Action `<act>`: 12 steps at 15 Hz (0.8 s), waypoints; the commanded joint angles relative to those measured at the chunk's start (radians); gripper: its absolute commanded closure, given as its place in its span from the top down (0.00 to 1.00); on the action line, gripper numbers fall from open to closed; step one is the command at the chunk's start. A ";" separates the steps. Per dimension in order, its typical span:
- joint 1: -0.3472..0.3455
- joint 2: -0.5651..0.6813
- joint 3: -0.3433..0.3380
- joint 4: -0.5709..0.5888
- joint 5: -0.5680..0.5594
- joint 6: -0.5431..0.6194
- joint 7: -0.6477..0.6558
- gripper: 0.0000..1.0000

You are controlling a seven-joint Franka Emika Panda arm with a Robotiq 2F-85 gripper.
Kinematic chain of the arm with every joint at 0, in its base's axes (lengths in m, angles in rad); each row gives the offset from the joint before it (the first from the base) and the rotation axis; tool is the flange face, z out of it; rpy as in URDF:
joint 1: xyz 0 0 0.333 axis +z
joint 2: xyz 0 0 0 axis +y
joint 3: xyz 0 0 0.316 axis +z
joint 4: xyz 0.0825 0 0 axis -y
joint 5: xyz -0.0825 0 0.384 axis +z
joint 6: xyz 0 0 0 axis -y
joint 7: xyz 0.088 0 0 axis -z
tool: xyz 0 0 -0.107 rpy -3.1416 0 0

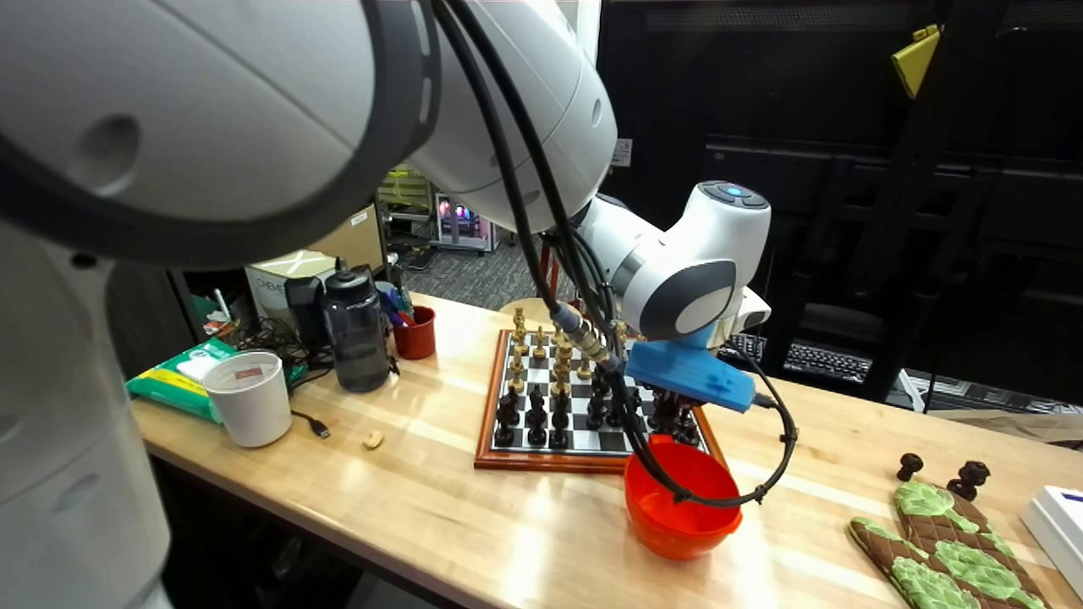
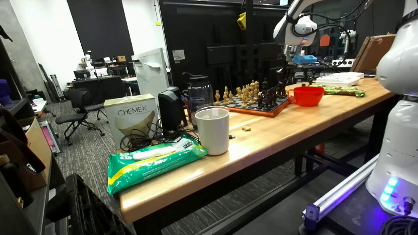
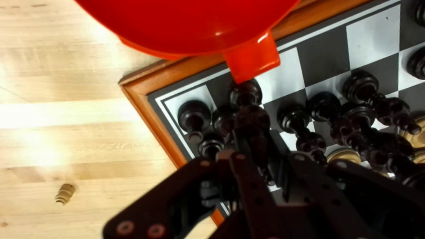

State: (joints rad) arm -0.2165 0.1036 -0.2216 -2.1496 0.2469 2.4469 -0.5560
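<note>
In an exterior view a carton [image 2: 132, 119] read CHEMEX; the lettering on a water bottle [image 2: 200, 93] was blurred. A red cup [image 1: 416, 336] held pens [image 1: 398, 309]. Only the wrist view clearly showed the gripper [image 3: 256, 136] pinching a black chess piece [image 3: 252, 117] over the chessboard [image 3: 323, 61], near a red bowl [image 3: 189, 30]. Outside that view, dark chessmen [image 1: 970, 475] sat beside an oven mitt [image 1: 948, 550].

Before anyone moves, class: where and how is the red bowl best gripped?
Probably by the red bowl's rim, on the side away from the chessboard, coming straight down. The bowl stands upright and open, so its rim can be pinched from inside and outside; its handle juts toward black chess pieces, leaving less room there.
</note>
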 commanded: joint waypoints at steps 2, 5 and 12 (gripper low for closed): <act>-0.016 -0.046 0.016 -0.017 -0.012 -0.015 0.001 0.05; -0.013 -0.074 0.012 -0.025 -0.031 -0.017 0.015 0.05; 0.000 -0.184 0.003 -0.059 -0.089 -0.050 0.049 0.05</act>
State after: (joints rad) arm -0.2164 0.0043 -0.2204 -2.1662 0.1962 2.4299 -0.5329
